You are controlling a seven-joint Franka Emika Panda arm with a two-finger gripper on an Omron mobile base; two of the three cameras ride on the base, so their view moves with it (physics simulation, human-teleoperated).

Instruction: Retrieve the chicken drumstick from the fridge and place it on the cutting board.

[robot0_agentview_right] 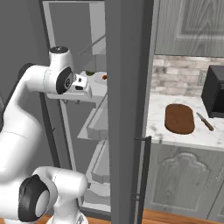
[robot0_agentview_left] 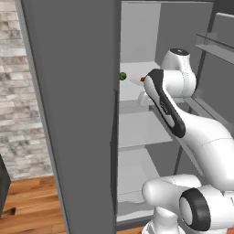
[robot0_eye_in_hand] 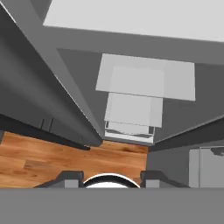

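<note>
The fridge (robot0_agentview_left: 73, 114) stands open, showing its pale shelves (robot0_agentview_left: 137, 128). On an upper shelf lies the chicken drumstick (robot0_agentview_right: 104, 78), a small orange-brown piece that is partly hidden behind the arm in the left base view (robot0_agentview_left: 142, 78). A small green round item (robot0_agentview_left: 122, 76) sits just left of it. My gripper (robot0_agentview_right: 81, 92) hangs at the front of that shelf, short of the drumstick and pointing down. In the hand view the gripper (robot0_eye_in_hand: 111, 178) is open with nothing between its fingertips (robot0_eye_in_hand: 70, 176). The dark brown oval cutting board (robot0_agentview_right: 179, 118) lies on the counter to the right of the fridge.
A brown-handled knife (robot0_agentview_right: 204, 121) lies right of the board, next to the black microwave (robot0_agentview_right: 214, 92). The fridge's dark door stands between the arm and the marble counter (robot0_agentview_right: 157, 127). Door bins (robot0_agentview_left: 215, 43) project at the upper right. Below is wood floor (robot0_eye_in_hand: 52, 153).
</note>
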